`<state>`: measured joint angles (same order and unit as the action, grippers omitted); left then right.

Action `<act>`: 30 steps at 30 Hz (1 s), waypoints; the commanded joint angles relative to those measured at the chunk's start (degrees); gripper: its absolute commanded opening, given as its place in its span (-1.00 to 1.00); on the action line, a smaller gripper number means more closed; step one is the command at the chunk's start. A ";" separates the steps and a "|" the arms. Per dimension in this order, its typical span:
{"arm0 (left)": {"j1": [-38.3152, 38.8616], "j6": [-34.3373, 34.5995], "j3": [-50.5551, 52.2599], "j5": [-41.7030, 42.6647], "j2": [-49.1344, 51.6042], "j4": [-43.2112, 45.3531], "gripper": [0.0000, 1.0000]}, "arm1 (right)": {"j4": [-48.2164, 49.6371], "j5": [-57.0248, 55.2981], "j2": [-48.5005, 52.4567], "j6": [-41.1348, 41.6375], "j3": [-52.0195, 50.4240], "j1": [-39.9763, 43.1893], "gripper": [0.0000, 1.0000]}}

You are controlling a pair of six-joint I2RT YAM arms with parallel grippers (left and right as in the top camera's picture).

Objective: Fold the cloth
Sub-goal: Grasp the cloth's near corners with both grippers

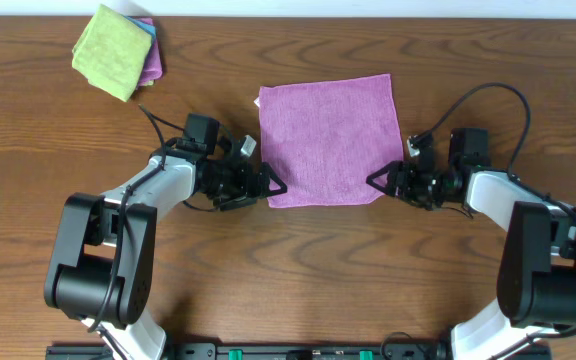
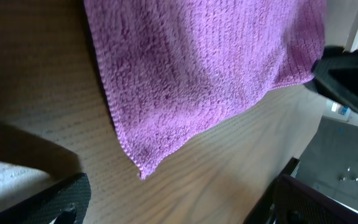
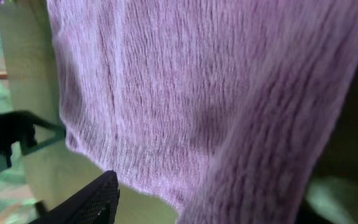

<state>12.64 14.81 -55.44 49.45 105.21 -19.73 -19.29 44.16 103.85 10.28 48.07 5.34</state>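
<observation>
Purple cloth (image 1: 330,140) lies flat, left gripper (image 1: 278,186) and right gripper (image 1: 372,181) wide-jawed at its near corners; pinching both corners seems next

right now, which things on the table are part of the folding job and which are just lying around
For the job:
- purple cloth, lying flat
- left fingers and right fingers, open at its near corners

Lying about:
- stack of folded cloths, green on top, far left of the table
</observation>
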 commanded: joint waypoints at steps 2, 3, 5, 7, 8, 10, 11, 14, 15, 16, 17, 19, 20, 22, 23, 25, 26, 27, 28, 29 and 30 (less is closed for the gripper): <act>0.09 -1.11 -0.96 -2.60 -1.07 0.94 0.91 | -2.97 -9.25 3.52 0.37 -3.10 0.57 0.23; 0.09 -1.11 -0.96 -3.08 -1.07 0.98 0.91 | -3.02 -9.44 3.52 0.37 -3.08 0.81 0.23; 0.13 -1.11 -0.96 -3.56 -1.07 0.94 0.91 | -3.04 -9.73 3.52 0.35 -3.06 1.68 0.21; 0.15 -1.14 -0.94 -3.52 -1.01 0.98 0.91 | -3.04 -10.78 3.52 0.37 -3.02 3.15 0.20; 0.15 -1.14 -0.94 -3.37 -0.96 1.11 0.91 | -3.04 -10.97 3.52 0.35 -2.97 3.65 0.20; 0.15 -1.11 -0.92 -1.77 -0.68 1.62 0.91 | -3.04 -10.93 3.52 0.37 -2.82 4.79 0.18; 0.20 -1.07 -0.92 -0.52 -0.44 1.79 0.91 | -3.06 -10.93 3.52 0.35 -2.75 5.14 0.17; 0.98 -0.44 -0.61 3.08 0.22 1.33 0.91 | -2.99 -10.93 3.52 0.35 -2.69 5.81 0.13; 1.33 -0.37 -0.20 3.13 0.22 1.29 0.91 | -3.02 -10.93 3.52 0.35 -2.69 5.84 0.14; 1.66 0.07 0.26 3.08 0.22 1.05 0.91 | -3.04 -10.93 3.52 0.35 -2.69 5.84 0.13; 1.88 0.22 0.92 3.15 0.22 0.85 0.91 | -3.02 -10.93 3.52 0.35 -2.69 5.84 0.11; 2.08 0.28 2.38 4.31 0.22 0.94 0.91 | -3.02 -10.93 3.52 0.35 -2.69 5.84 0.08; 2.08 0.70 3.17 4.63 0.22 0.96 0.91 | -2.99 -10.93 3.52 0.33 -2.69 5.84 0.06; 2.05 0.90 4.22 4.66 0.22 0.98 0.91 | -2.91 -10.93 3.52 0.33 -2.69 5.84 0.04; 2.08 1.07 4.46 4.63 0.22 0.98 0.92 | -2.84 -10.93 3.52 0.31 -2.69 5.84 0.04; 2.08 1.07 4.63 4.63 0.22 0.96 0.94 | -2.75 -10.95 3.52 0.28 -2.69 5.84 0.03; 2.08 1.05 4.63 4.57 0.22 1.01 0.96 | -2.69 -10.95 3.52 0.26 -2.69 5.84 0.03; 2.08 1.03 4.66 4.28 0.22 1.73 0.96 | -2.62 -10.93 3.52 0.09 -2.69 5.84 0.02; 2.08 1.05 4.70 4.09 0.22 2.60 0.96 | -2.62 -10.93 3.52 0.09 -2.69 5.84 0.02; 2.08 1.05 4.72 3.87 0.22 3.80 0.96 | -2.64 -10.93 3.52 0.09 -2.69 5.84 0.01; 2.08 1.11 4.72 3.37 0.26 4.96 0.96 | -2.73 -10.93 3.52 0.09 -2.69 5.84 -0.02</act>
<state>14.74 15.66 -51.62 54.43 105.21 -16.05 -21.56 45.17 104.25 10.44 47.59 10.37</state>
